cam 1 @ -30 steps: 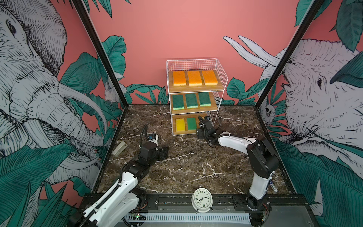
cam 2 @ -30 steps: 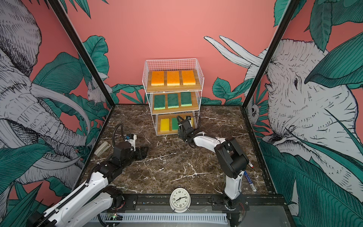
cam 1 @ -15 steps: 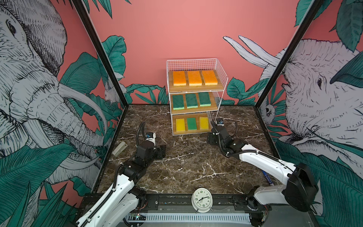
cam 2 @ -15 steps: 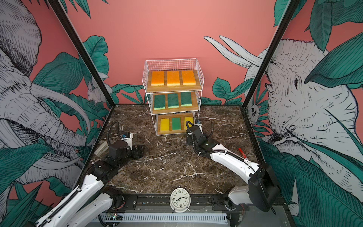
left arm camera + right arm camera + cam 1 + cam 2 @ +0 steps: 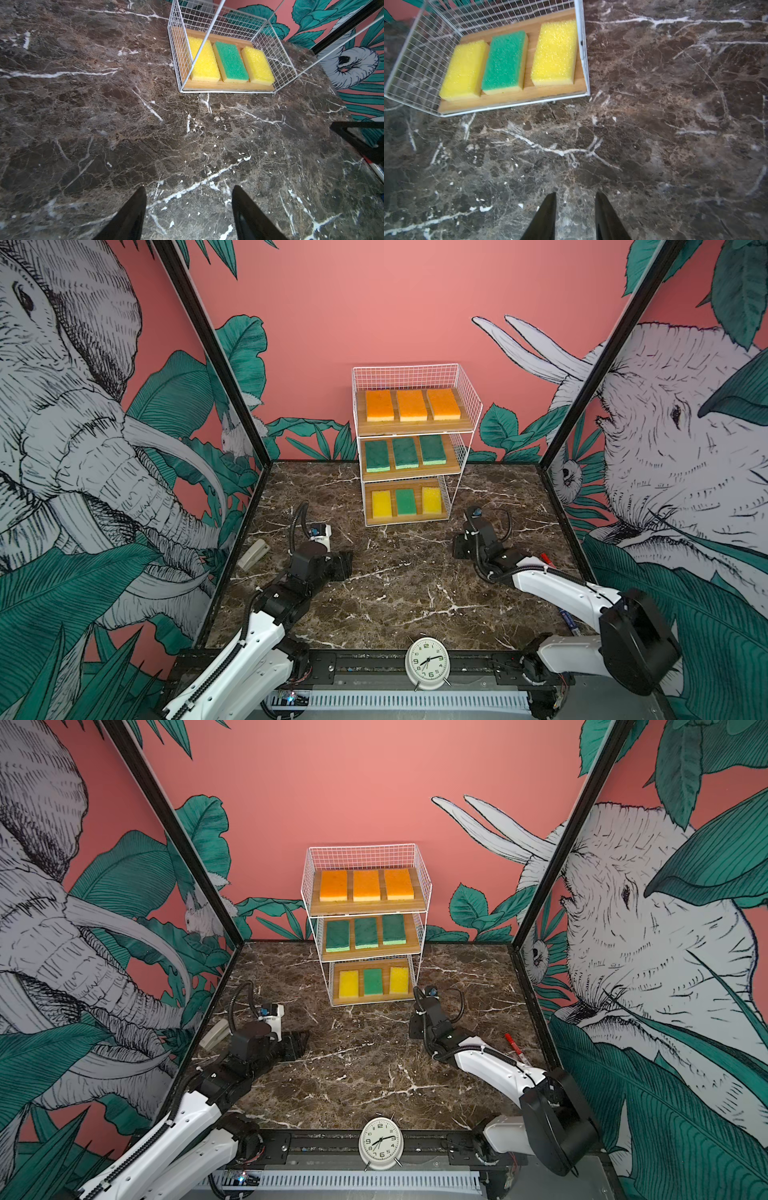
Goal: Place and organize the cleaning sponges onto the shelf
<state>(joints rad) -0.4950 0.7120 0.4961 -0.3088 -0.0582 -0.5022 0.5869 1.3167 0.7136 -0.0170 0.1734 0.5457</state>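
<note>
We've got the left hand [image 5: 188, 187] half open above the bench [image 5: 83, 104], holding nothing; the right hand [image 5: 576, 193] is barely parted, also empty.

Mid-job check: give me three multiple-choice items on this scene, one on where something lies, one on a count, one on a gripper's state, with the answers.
1. On the bottom tier of the shelf, where does the green sponge lie?
A. Between the two yellow sponges
B. At the left end of the row
C. Stacked on another sponge

2. How many orange sponges lie on the top tier?
A. Two
B. Three
C. Four

3. How is the left gripper?
A. Shut on a sponge
B. Open and empty over the tabletop
C. Shut on the shelf wire

Answers:
1 A: both top views show a yellow one on each side of it.
2 B: three lie side by side on the top board.
3 B: the left wrist view shows its fingers apart with only marble between them.
</note>
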